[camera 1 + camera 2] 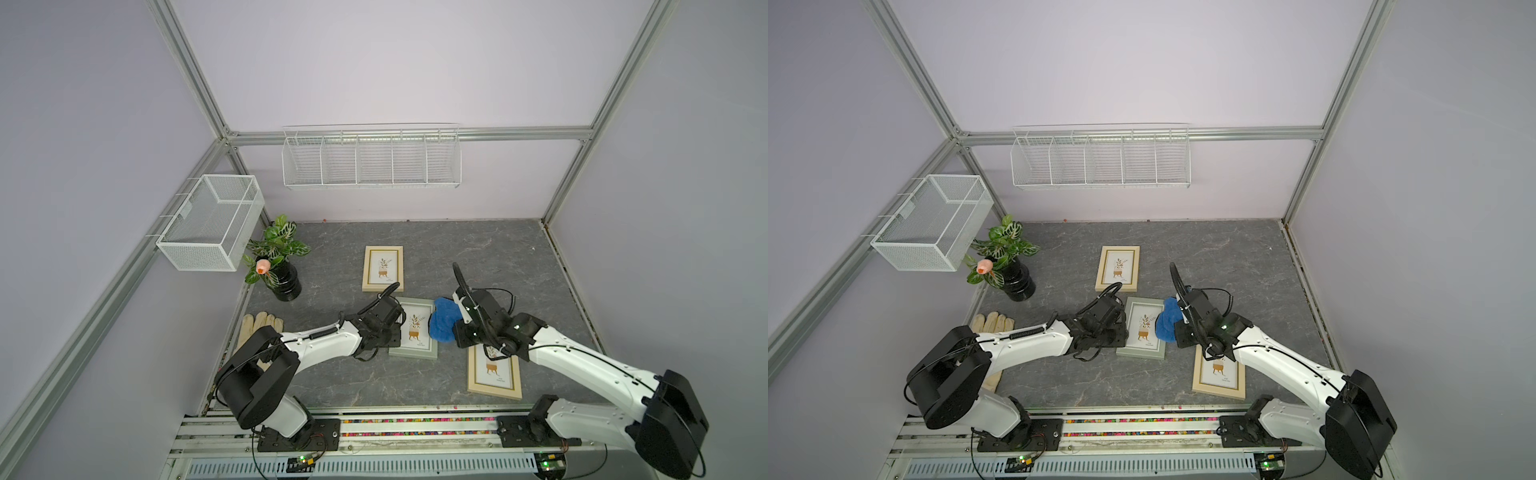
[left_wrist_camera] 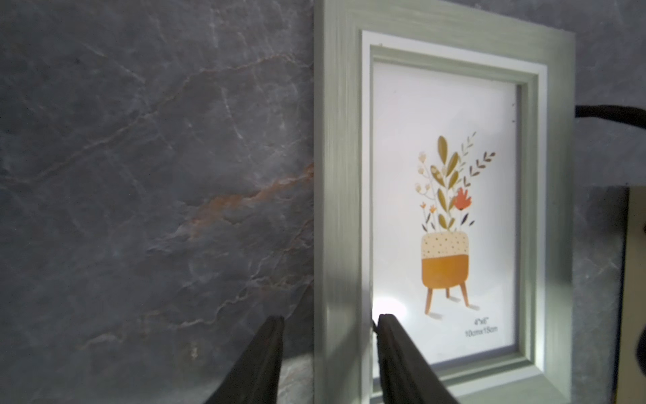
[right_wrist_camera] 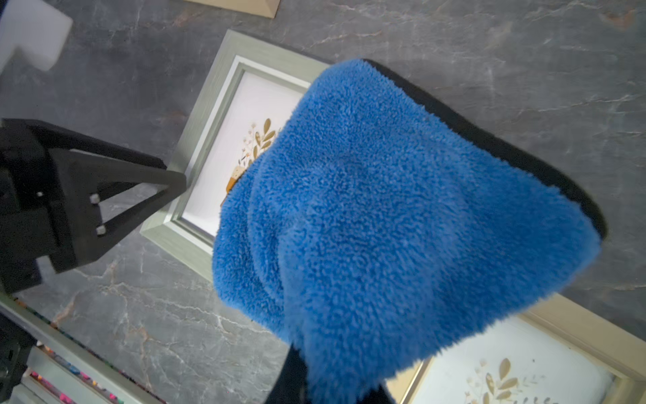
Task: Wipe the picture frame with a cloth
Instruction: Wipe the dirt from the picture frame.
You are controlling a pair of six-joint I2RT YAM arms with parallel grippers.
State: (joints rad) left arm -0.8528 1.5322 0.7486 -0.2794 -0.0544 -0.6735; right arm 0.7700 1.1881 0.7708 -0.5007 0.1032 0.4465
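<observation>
The grey-green picture frame (image 1: 412,354) (image 1: 1139,352) lies flat in the middle of the table, with a potted-plant print under its glass. My left gripper (image 1: 394,337) (image 2: 328,321) is open at the frame's left side. Its fingers straddle that side rail (image 2: 341,175), one over the table and one over the glass. My right gripper (image 3: 335,388) is shut on the blue cloth (image 1: 441,321) (image 1: 1165,322) (image 3: 402,210). The cloth hangs bunched over the frame's right edge (image 3: 195,140) and hides part of the print.
A beige frame (image 1: 383,269) lies farther back, and another (image 1: 494,372) sits under my right wrist. A potted plant (image 1: 278,266) and a beige glove (image 1: 257,324) are at the left. A mesh basket (image 1: 212,222) and a wire shelf (image 1: 372,160) hang on the walls.
</observation>
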